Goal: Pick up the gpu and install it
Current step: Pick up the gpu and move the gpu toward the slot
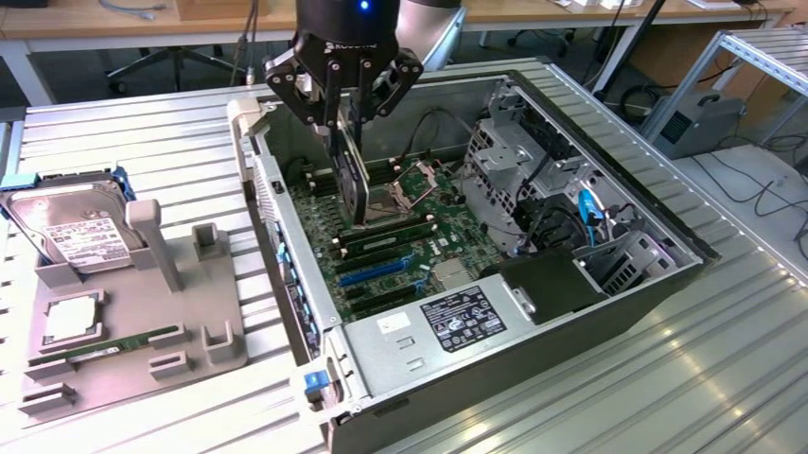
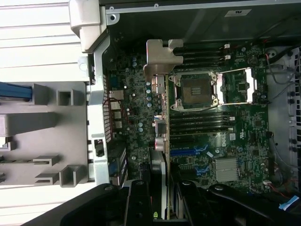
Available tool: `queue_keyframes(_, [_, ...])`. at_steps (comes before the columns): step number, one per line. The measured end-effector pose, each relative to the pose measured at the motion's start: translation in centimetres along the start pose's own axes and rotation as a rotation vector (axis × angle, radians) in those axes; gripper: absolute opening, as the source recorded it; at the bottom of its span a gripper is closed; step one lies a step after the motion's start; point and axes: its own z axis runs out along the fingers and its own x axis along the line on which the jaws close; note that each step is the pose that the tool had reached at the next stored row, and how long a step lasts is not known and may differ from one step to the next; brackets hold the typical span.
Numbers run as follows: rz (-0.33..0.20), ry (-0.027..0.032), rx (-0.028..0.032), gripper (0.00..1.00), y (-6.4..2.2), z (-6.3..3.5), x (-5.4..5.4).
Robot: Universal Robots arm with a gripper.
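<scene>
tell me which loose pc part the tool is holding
The gpu, the dark card held on edge in the tool; the hard drive and RAM stick sit on the grey holder.

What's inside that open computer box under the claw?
A green motherboard with a processor socket, plus a metal drive cage. The claw holds the gpu upright inside the box, so the strip of board right behind the card is hidden.
</scene>
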Motion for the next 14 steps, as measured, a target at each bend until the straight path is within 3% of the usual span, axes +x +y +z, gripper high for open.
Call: queue_keyframes(14, [0.0,0.0,0.0,0.27,-0.01,0.41,-0.02])
